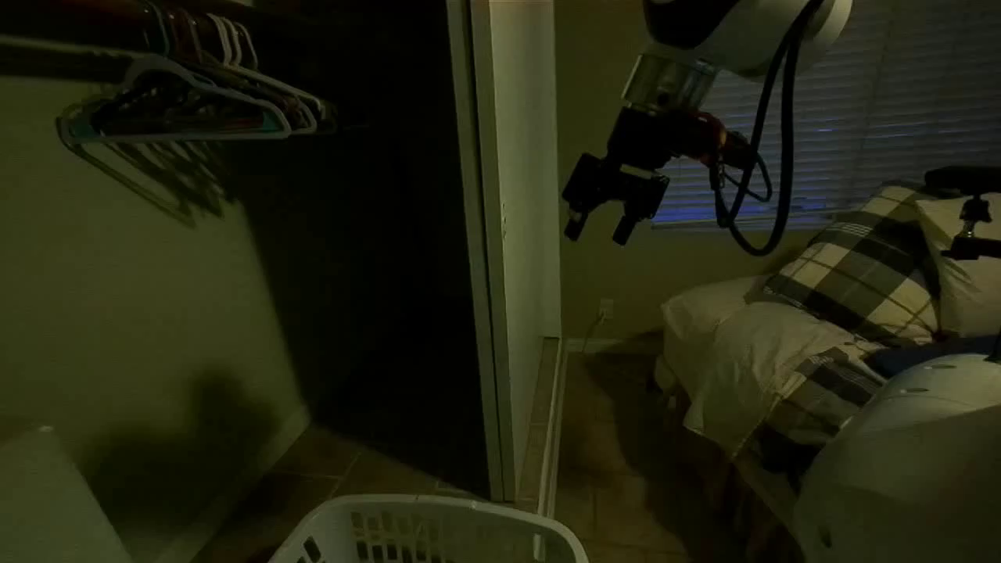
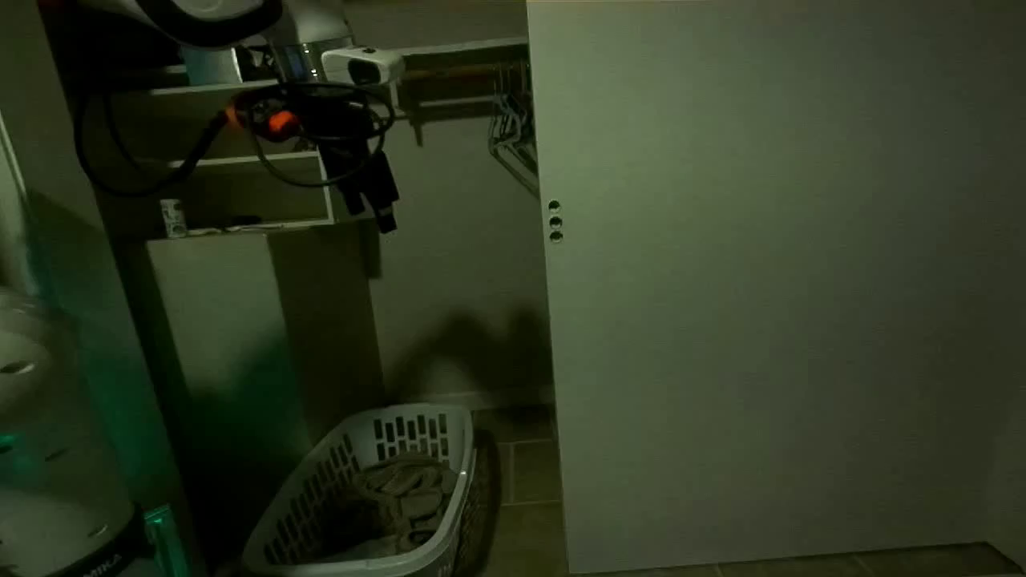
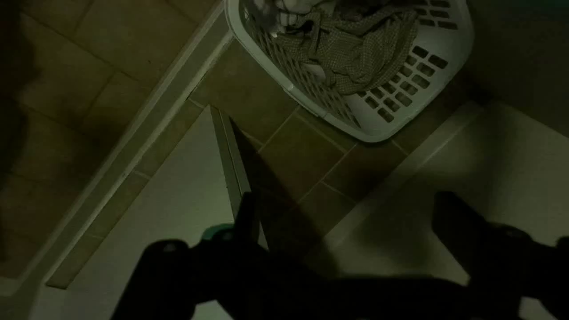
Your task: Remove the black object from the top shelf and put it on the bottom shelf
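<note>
free room lies above the basket point(image 2: 365, 434), the door point(image 2: 769, 288) blocking alongside.

Left of the jaws in an exterior view lie the shelves point(image 2: 232, 159), the bottom shelf point(image 2: 309, 224) bearing a can point(image 2: 172, 218) and, nearer the jaws, another object point(image 2: 244, 220). Right of the jaws hang hangers point(image 2: 513, 124), with the door point(image 2: 761, 280) farther right. Below the jaws, a basket point(image 2: 459, 433) stands on the floor point(image 2: 533, 473), cloth point(image 2: 413, 481) in it. In an exterior view, window blinds point(image 1: 884, 94) lie behind and right of the jaws, the bed point(image 1: 727, 313) below right, a pillow point(image 1: 868, 266) on it.
</note>
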Robot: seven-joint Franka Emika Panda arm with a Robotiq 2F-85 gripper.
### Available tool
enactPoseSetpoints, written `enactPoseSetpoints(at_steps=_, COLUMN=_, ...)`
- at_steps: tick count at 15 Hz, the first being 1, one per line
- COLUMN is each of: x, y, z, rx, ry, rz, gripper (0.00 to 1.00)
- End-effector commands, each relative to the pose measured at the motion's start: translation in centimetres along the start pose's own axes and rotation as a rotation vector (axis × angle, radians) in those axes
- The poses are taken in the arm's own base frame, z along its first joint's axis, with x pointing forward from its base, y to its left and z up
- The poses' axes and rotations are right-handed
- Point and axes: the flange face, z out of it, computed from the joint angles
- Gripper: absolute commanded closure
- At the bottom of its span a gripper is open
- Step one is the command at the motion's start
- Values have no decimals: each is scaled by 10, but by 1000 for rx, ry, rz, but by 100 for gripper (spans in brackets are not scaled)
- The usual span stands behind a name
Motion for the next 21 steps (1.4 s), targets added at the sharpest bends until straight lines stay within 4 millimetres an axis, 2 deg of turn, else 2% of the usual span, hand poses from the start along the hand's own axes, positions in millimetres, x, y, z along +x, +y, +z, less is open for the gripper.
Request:
enactPoseSetpoints(at_steps=1, x=0, y=0, z=0, rx=0, ry=-1, rz=0, gripper=0)
enactPoseSetpoints(at_steps=6, x=0, y=0, z=0, rx=0, ry=-1, rz=0, gripper=0)
enactPoseSetpoints(at_steps=8, x=5, y=-26, z=0, rx=-62, ry=-4, rz=-65, gripper=0)
enactPoseSetpoints(at_steps=13, x=-8, y=-128, z=1, rx=-41, ry=-40, rz=-334, gripper=0)
enactPoseSetpoints(at_steps=17, x=-26, y=-218, z=-13, rx=62, ry=2, rz=-525, gripper=0)
enactPoseSetpoints(at_steps=19, x=-38, y=-257, z=-22, rx=119, ry=17, rz=-618, gripper=0)
enactPoseSetpoints(at_steps=21, x=-51, y=-289, z=-29, rx=175, ry=35, rz=-708, gripper=0)
